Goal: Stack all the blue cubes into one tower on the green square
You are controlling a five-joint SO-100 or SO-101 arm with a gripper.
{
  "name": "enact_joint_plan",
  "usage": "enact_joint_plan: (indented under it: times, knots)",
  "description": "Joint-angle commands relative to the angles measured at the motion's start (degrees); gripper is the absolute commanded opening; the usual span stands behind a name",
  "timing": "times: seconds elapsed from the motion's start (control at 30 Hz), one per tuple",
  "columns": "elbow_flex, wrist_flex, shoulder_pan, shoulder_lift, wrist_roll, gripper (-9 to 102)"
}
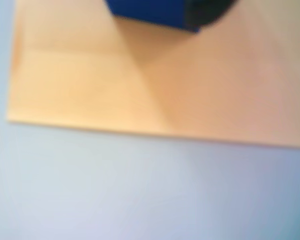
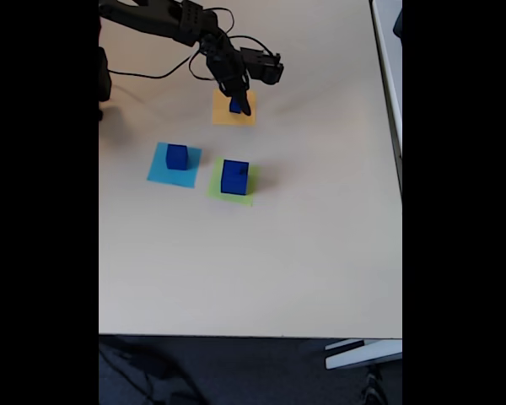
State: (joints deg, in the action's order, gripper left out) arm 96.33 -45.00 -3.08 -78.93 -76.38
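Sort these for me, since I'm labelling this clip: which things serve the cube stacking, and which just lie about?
Job:
- blue cube on green square
- blue cube on light-blue square
- small blue cube at the gripper
- green square
- gripper

Lying about:
- orange square
- light-blue square
- cables

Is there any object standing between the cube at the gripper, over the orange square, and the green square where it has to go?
Nothing visible stands between them. The gripper holds a small blue cube over the orange square. The table between it and the green square is bare. The cube on the light-blue square sits to the left, off that path.
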Motion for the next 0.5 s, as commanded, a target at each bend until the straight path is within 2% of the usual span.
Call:
enact_joint_plan:
  times: [0.0, 0.1, 0.3, 0.47]
  knots:
    - [-9.49, -5.62, -2.02, -2.46, 3.69, 22]
    - [-17.23, -11.16, -3.87, -1.58, 7.47, 22]
    - [-25.49, -17.14, -8.09, -1.85, 12.13, 21]
    - [-25.4, -18.81, -12.3, -3.34, 13.62, 20]
